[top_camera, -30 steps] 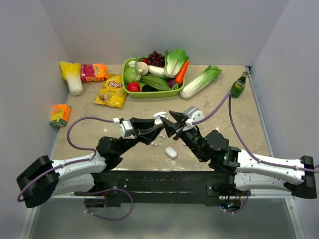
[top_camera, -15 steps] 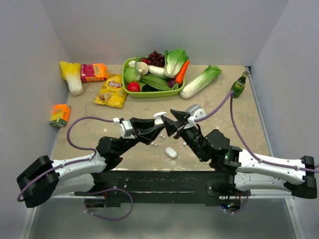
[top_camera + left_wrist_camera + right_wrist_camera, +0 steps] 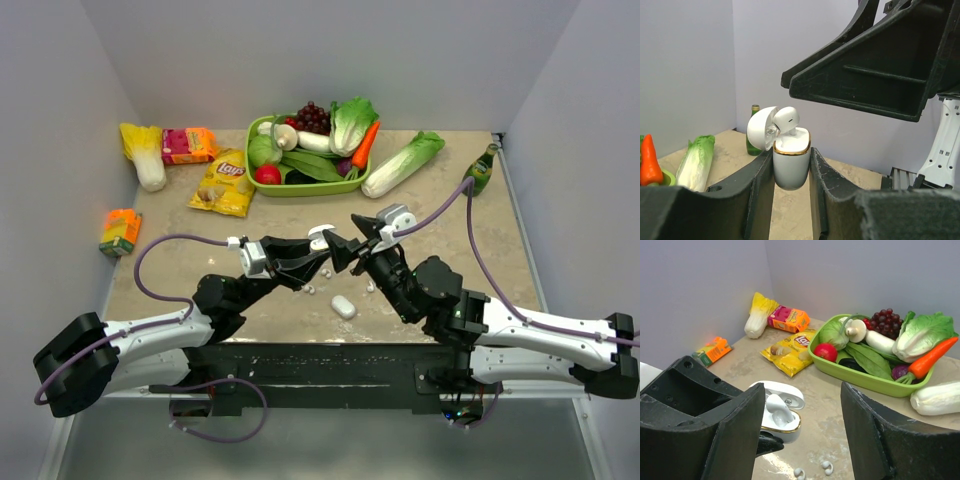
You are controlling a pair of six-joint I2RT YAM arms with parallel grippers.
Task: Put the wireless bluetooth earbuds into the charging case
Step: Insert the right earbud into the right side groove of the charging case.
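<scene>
Left wrist view: left gripper (image 3: 791,169) clenched on the open charging case (image 3: 791,152), one earbud (image 3: 786,119) perched proud in its well just below the spread, empty right gripper (image 3: 802,390), whose jaws could brush it out.

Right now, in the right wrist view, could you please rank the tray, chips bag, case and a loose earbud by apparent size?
Largest: tray.
Next: chips bag and case look about alike. The case is nearer the camera, so I won't rank them.
Smallest: loose earbud.
</scene>
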